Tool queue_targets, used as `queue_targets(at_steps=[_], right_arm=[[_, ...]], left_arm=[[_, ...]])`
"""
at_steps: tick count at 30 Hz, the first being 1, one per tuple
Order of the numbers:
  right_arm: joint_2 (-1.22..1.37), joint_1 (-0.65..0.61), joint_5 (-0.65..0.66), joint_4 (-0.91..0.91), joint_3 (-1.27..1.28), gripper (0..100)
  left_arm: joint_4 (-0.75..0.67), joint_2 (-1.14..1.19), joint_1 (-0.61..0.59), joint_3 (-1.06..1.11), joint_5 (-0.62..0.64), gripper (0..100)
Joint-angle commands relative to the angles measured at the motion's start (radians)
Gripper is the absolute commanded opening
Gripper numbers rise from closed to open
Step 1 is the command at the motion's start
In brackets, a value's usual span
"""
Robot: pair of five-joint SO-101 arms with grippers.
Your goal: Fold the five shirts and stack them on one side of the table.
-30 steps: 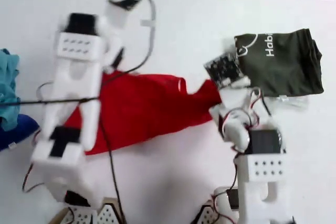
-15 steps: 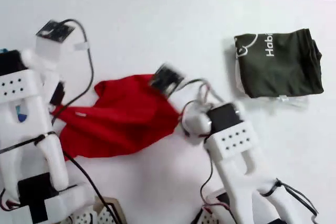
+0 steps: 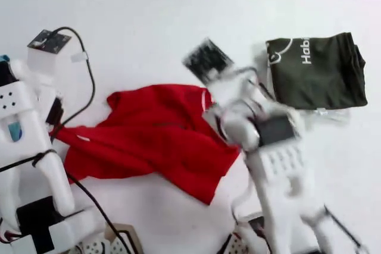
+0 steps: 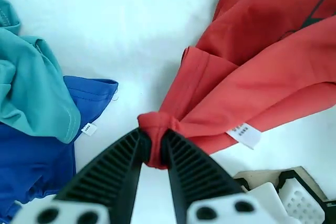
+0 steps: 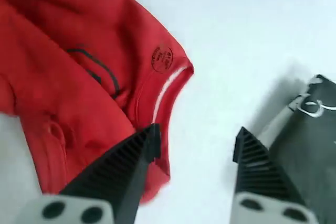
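Since half a second ago the right arm (image 3: 262, 129) has swung up and to the right of the high view. The red shirt (image 3: 149, 135) now lies wider across the white bench (image 3: 178, 22), with a flap trailing toward lower centre.

High view: the red shirt sits mid-frame, rumpled and not yet folded. The one folded shirt, dark green (image 3: 315, 72), rests at upper right, and the right arm stands between the two. The left arm (image 3: 24, 117) is at the left edge, at the red shirt's left tip.

Left wrist view: the left jaws are closed tight on a bunched corner of the red shirt. A teal shirt (image 4: 31, 93) and a blue shirt (image 4: 31, 156) are heaped just beside that corner.

Right wrist view: the right jaws gape wide and hold nothing. They are over bare bench, with the red shirt's collar on one side and the dark green shirt close on the other.

The risks are plain. A pull by the left arm on so small a pinch could slip off, or drag the red cloth into the unfolded heap. The open right jaws, so near the dark green shirt, could snag it and undo its fold. Folding over the doubled flap would likely leave a crooked bundle.
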Motion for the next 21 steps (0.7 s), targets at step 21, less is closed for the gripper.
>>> queue_targets(at_steps=[21], right_arm=[[1.412, -0.056, -0.074, 0.266, -1.079, 25.2]], left_arm=[[0.009, -0.048, -0.012, -0.002, -0.009, 3]])
